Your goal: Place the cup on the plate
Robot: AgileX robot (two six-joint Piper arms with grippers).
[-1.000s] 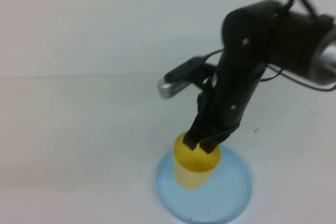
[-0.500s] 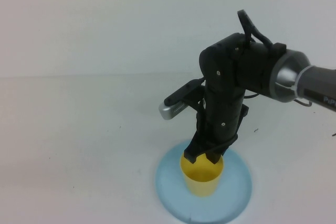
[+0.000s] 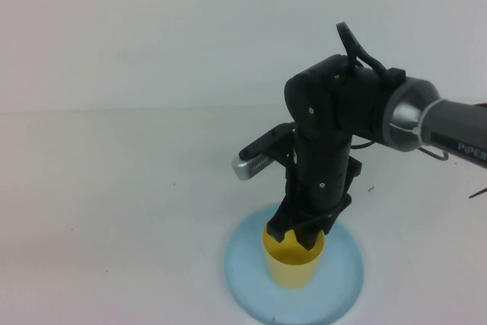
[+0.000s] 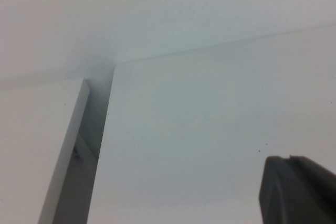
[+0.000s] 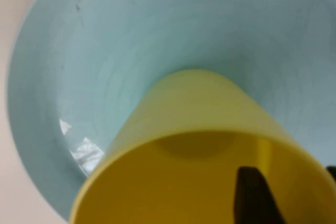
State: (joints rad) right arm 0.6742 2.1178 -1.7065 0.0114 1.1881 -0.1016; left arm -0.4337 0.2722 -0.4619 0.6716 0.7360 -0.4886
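The cup [image 3: 294, 262] stands upright on the plate [image 3: 341, 279]. The right gripper [image 3: 300, 240] straddles its rim, fingers spread apart, gripping nothing. The left gripper [image 4: 299, 190] barely shows; its fingers' state is unclear.

You see the cup [image 3: 294, 262] standing upright on the plate [image 3: 342, 279], near its middle, at the bench's [image 3: 114, 203] near edge. The right claw [image 3: 298, 235] hangs at its rim, one finger [image 5: 254, 195] inside. The left claw [image 4: 299, 190] sits elsewhere over bare bench.

The cup [image 3: 294, 264] looks like smooth yellow plastic, faintly glossy. The plate [image 3: 342, 279] is pale blue plastic with small shiny glints. The bench [image 3: 114, 203] is matt white. The right claw [image 3: 298, 237] is matt black plastic.
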